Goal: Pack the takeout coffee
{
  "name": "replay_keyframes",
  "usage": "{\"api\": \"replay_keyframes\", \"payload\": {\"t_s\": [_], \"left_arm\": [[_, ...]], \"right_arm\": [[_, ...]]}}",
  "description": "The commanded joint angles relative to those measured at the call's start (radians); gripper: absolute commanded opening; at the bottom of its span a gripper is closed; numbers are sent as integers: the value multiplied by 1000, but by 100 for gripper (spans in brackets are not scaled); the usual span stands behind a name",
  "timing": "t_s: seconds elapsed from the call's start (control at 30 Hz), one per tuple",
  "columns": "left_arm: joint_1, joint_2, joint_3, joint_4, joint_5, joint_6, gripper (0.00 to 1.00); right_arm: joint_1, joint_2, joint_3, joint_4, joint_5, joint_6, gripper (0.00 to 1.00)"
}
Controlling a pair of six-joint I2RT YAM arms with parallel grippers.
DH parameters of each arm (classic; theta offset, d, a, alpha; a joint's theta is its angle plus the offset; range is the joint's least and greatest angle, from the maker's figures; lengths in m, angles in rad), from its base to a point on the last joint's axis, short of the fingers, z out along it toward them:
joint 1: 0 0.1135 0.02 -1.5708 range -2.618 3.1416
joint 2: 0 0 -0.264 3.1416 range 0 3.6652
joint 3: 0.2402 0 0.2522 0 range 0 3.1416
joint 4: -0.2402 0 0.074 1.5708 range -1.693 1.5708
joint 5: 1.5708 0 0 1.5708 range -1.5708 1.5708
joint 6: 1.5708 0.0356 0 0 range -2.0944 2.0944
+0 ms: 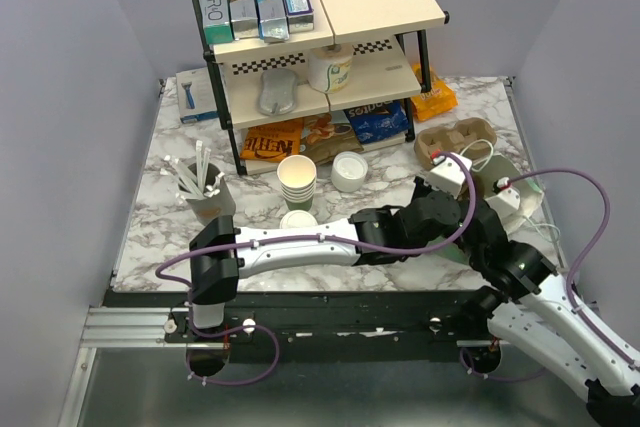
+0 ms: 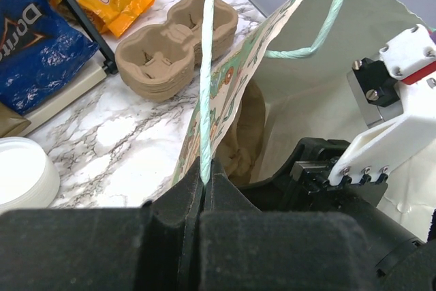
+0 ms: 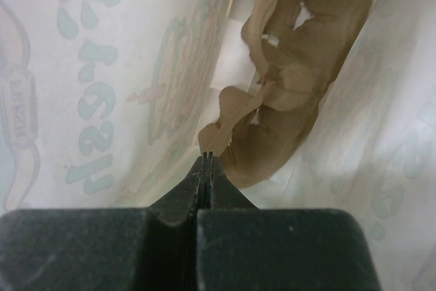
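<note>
With the left gripper [image 2: 204,183] clamping the green handle [image 2: 206,66] of the paper bag [image 2: 306,80] and the right gripper [image 3: 206,160] pinched shut inside it, a tug may tear the paper while the takeout coffee [image 1: 298,219] sits unpacked to the left.

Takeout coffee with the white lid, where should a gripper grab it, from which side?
Probably grip the takeout coffee around its paper wall just under the lid, coming in from its left or right: it stands upright, the cup stack crowds it behind and the left arm lies close in front.
</note>
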Motion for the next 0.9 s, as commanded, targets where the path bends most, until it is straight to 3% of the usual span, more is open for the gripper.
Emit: {"api": "replay_keyframes", "payload": {"t_s": [0.0, 0.13, 0.43, 0.6, 0.77, 0.87], "left_arm": [[-29, -31, -14, 16, 32, -2, 0], [-29, -30, -11, 17, 30, 3, 0], [-27, 1, 35, -21, -7, -2, 0], [-11, -21, 12, 5, -44, 34, 0], [-1, -68, -95, 143, 47, 101, 0], [-1, -79, -108, 164, 145, 101, 0]], "right_arm": [[-5, 10, 7, -40, 110, 68, 1], [-31, -12, -8, -88, 98, 141, 1], [-39, -113, 7, -225, 108, 136, 1], [-48, 8, -20, -148, 80, 87, 1], [-59, 102, -40, 2, 84, 76, 1], [-73, 135, -82, 175, 89, 46, 2]]}}
